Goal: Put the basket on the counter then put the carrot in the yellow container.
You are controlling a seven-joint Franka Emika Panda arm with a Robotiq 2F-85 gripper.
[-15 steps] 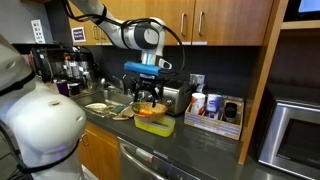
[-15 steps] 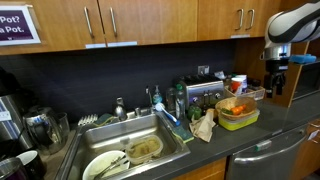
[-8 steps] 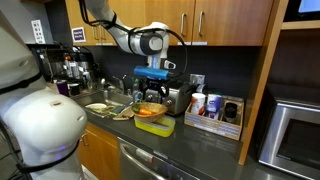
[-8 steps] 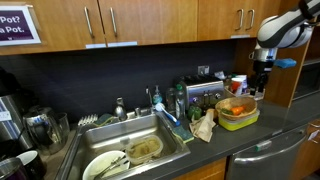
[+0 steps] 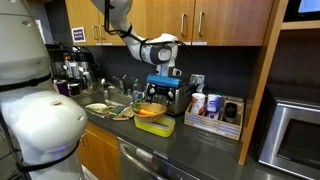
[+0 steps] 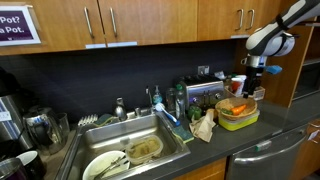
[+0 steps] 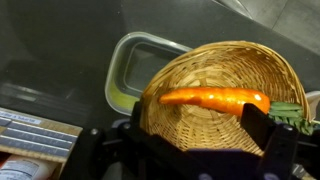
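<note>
The round tan wicker basket [image 7: 215, 95] rests on the yellow-green container [image 7: 128, 72], which stands on the dark counter [image 7: 50, 50]. The orange carrot [image 7: 215, 98] lies across the inside of the basket, its green end at the right. My gripper [image 7: 175, 140] is open just above the basket's near rim, and its right finger overlaps the carrot's green end. In both exterior views the gripper [image 5: 158, 95] [image 6: 248, 88] hangs over the basket [image 5: 150, 111] [image 6: 235, 107] and the container [image 5: 157, 126] [image 6: 240, 121], in front of the toaster.
A silver toaster [image 5: 178, 98] stands behind the container. A box of bottles [image 5: 215, 112] sits beside it, and a microwave [image 5: 295, 130] is at the counter's end. The sink [image 6: 135, 150] holds dishes, with bottles and a rag [image 6: 203, 125] near it.
The arm has swung toward the back wall, carrying the open gripper over the basket. The basket, carrot and container have not moved.
</note>
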